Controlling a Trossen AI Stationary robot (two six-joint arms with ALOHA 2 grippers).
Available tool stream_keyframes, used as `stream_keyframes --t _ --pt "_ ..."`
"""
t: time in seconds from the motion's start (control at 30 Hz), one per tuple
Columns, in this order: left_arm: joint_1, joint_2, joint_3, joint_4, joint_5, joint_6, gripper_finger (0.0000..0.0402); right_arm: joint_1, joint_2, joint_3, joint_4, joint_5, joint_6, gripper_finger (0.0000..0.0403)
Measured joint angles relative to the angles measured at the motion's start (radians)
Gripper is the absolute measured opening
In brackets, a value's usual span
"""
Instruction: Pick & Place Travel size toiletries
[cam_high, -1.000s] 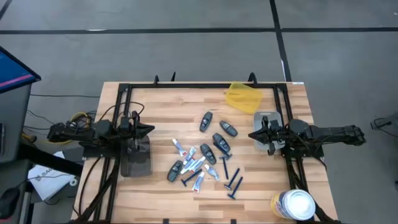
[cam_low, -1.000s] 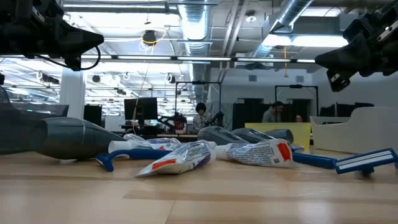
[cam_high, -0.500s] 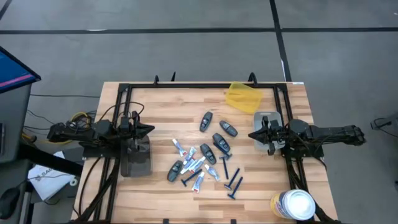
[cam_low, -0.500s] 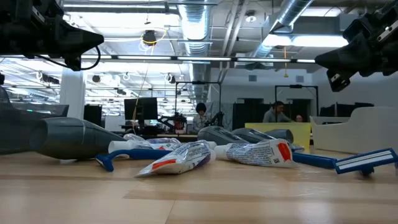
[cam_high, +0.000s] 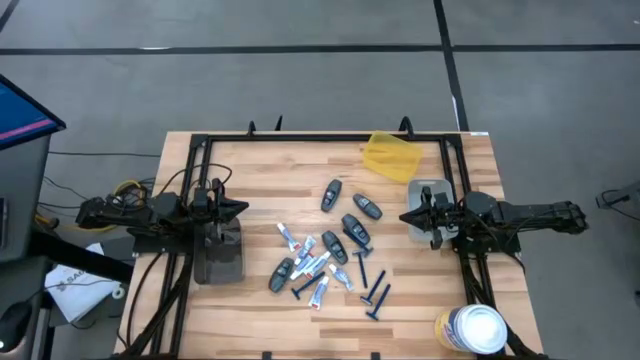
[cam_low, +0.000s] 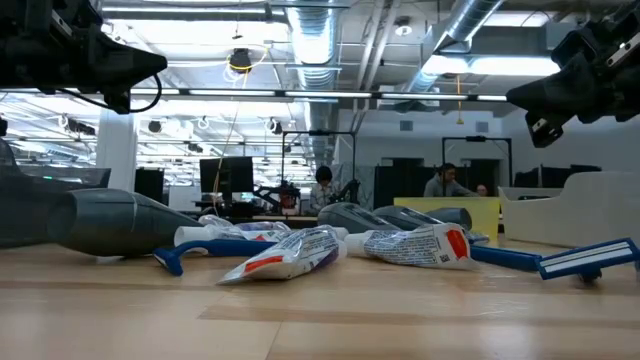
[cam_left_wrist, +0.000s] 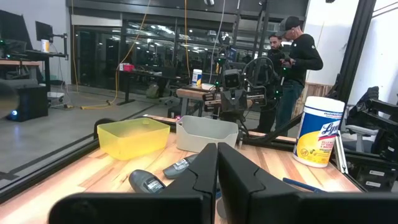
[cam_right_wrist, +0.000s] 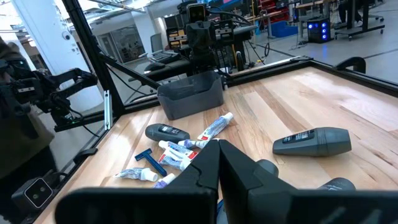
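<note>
1. My left gripper (cam_high: 243, 208) hangs over the dark grey bin (cam_high: 219, 254) on the left side of the table (cam_high: 260, 160). Its fingers (cam_left_wrist: 239, 171) are pressed together and hold nothing.
2. My right gripper (cam_high: 403, 216) hangs over the light grey bin (cam_high: 428, 190) on the right side. Its fingers (cam_right_wrist: 242, 168) are pressed together too, and they touch nothing.
3. The toiletries lie in a pile in the middle of the table, between my two grippers. There are little white tubes (cam_high: 322, 290), dark grey pods (cam_high: 356, 231) and blue razors (cam_high: 377, 299).
4. A yellow bin (cam_high: 391, 158) sits at the far side, and a round wipes can (cam_high: 470, 329) stands at the near right corner.
5. Nothing has moved since a moment ago. My arms and all the small things are in the same spots.
</note>
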Motion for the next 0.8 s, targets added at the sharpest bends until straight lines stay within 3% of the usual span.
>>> stream_keyframes --t 0.47,0.8 --pt "0.0 0.0 0.0 0.008 0.0 0.0 0.0008 0.0 0.0 0.0 0.0 0.0 0.0 0.0" --pt "0.0 0.0 0.0 0.138 0.001 -0.077 0.0008 0.0 0.0 0.0 0.0 0.0 0.0 0.0"
